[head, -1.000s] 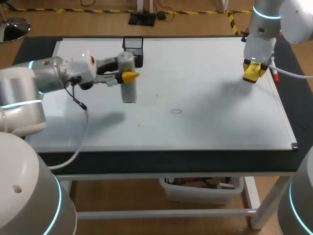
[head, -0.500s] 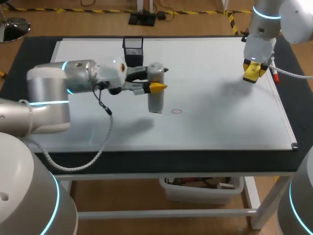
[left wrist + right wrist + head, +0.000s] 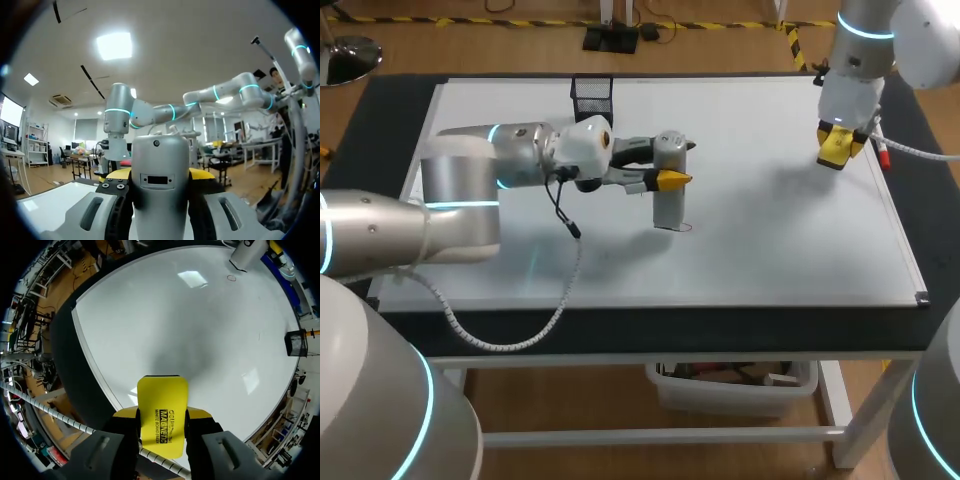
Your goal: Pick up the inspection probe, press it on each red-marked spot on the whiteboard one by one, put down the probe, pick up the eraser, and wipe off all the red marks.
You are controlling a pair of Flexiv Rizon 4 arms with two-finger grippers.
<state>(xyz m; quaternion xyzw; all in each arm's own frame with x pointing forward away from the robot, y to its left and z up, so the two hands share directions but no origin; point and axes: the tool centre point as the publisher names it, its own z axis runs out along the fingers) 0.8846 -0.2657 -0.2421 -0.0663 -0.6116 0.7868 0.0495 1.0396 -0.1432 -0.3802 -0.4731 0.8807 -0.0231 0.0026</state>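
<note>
My left arm comes in from the left across the big white rectangular whiteboard (image 3: 770, 250). My left gripper (image 3: 670, 179) is closed around the upper body of the grey cylindrical inspection probe (image 3: 668, 205), one yellow-tipped finger on each side. The probe is held upright with its lower end above the board near the middle. A small red-marked spot (image 3: 686, 227) peeks out just beside the probe's base. Most of the mark is hidden behind the probe, so I cannot tell whether the tip is over it or next to it.

In the left wrist view the probe (image 3: 160, 185) fills the space between my fingers and hides the board beneath it. Only slivers of the yellow tips show on either side of it.

My right gripper (image 3: 840, 146) hangs above the far right part of the whiteboard. It clamps a flat yellow rectangular eraser (image 3: 162, 400), which the right wrist view shows sticking out ahead of the fingers above the board. From above, the eraser and the yellow fingertips merge into one yellow patch.

A black mesh pen holder (image 3: 592, 96) stands at the board's far edge. Its lower part is hidden behind my left arm.
</note>
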